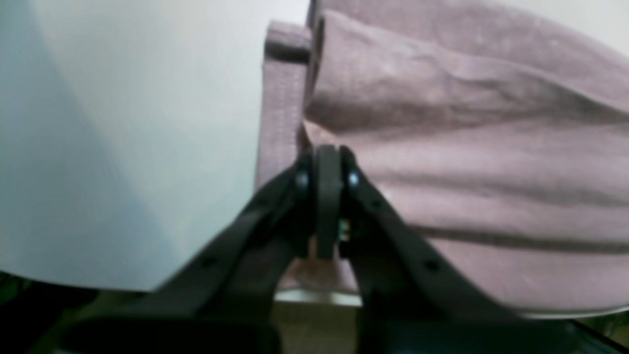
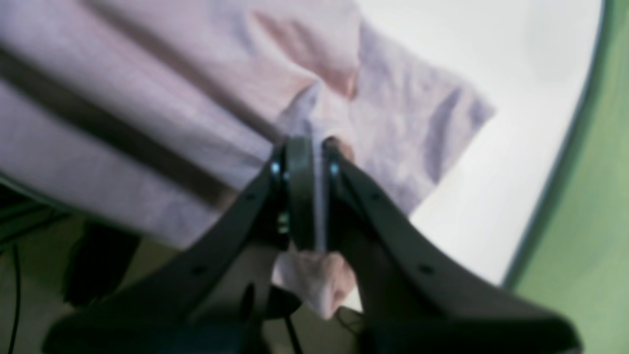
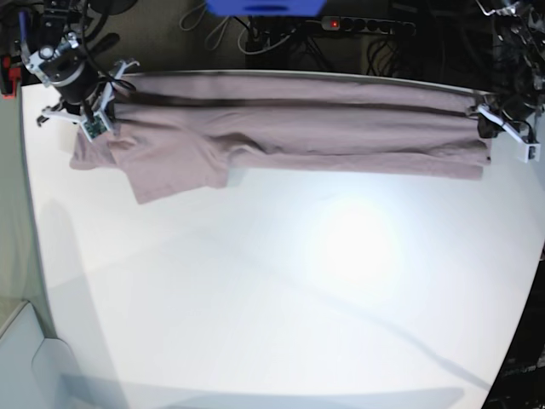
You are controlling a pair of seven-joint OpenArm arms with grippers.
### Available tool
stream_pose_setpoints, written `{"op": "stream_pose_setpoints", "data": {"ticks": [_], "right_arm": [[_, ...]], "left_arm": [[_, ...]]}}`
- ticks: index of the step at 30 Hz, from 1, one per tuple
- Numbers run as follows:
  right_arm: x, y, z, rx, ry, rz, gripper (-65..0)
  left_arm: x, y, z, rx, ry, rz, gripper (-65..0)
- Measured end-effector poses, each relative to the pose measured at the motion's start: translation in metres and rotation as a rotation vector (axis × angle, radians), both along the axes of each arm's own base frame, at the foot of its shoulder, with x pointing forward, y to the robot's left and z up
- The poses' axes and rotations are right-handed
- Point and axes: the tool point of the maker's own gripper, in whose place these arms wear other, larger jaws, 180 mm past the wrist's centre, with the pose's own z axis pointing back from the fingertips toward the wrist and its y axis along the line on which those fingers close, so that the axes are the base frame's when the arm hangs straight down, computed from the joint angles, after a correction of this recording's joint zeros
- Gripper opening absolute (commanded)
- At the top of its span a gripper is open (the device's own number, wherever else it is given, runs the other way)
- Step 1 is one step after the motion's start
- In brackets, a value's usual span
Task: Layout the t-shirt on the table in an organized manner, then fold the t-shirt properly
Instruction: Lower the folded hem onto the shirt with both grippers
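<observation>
The base view looks down from high above the table [image 3: 281, 281], taking in nearly the whole top with its far edge along the upper frame. The shirt [image 3: 298, 128] lies stretched along that far edge, spanning almost the full width.

The left wrist view sits just behind the left gripper [image 1: 328, 155], very near the shirt [image 1: 467, 147], blurred, facing along the cloth with bare table [image 1: 147, 123] to the shirt's left.

The right wrist view sits just behind the right gripper [image 2: 312, 142], equally near, facing the shirt [image 2: 147, 98] and the curved table [image 2: 516, 123] edge.

All three views share the shirt; each wrist view covers one end of it.
</observation>
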Motion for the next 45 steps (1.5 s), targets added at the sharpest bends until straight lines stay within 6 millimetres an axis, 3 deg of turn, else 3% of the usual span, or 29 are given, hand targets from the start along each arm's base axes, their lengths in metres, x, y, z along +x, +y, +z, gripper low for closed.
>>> {"op": "stream_pose_setpoints", "data": {"ticks": [5, 8, 12, 15, 19, 26, 29, 31, 34, 40, 45], "right_arm": [[-0.007, -0.003, -0.006, -0.009, 0.029, -0.006, -65.0], [-0.009, -0.003, -0.006, -0.009, 0.030, -0.006, -63.5], [-0.015, -0.003, -0.010, -0.007, 0.048, -0.007, -50.5], [-0.020, -0.004, -0.016, -0.003, 0.068, -0.013, -38.8], [-0.025, -0.009, -0.017, -0.018, 0.080, -0.019, -29.4], [-0.033, -0.064, 0.000, -0.137, 0.066, -0.139, -28.0], [-0.020, -0.091, 0.017, -0.174, 0.002, -0.211, -27.8], [-0.009, -0.095, 0.024, -0.179, -0.032, -0.227, -27.7], [0.011, -0.085, 0.029, -0.158, -0.071, -0.205, -27.7], [0.071, -0.044, 0.032, -0.125, -0.059, -0.135, -27.6], [0.109, -0.046, 0.028, -0.129, 0.018, -0.177, -27.6]], "left_arm": [[0.007, -0.018, -0.009, -0.026, 0.007, -0.059, -62.2], [0.008, -0.019, -0.009, -0.030, 0.006, -0.059, -51.0], [0.010, -0.023, -0.008, -0.042, -0.006, -0.060, -34.7], [0.013, -0.019, -0.009, -0.004, 0.008, -0.071, -33.5], [0.015, -0.017, -0.008, 0.013, 0.012, -0.074, -33.1], [0.015, -0.017, -0.009, 0.013, 0.013, -0.073, -33.0], [0.015, -0.017, -0.008, 0.010, 0.010, -0.073, -33.0], [0.015, -0.017, -0.009, 0.013, 0.013, -0.073, -33.0], [0.015, -0.017, -0.009, 0.013, 0.012, -0.073, -33.0], [0.015, -0.017, -0.009, 0.008, 0.010, -0.070, -33.0], [0.015, -0.020, -0.010, 0.000, 0.001, -0.063, -33.0]]}}
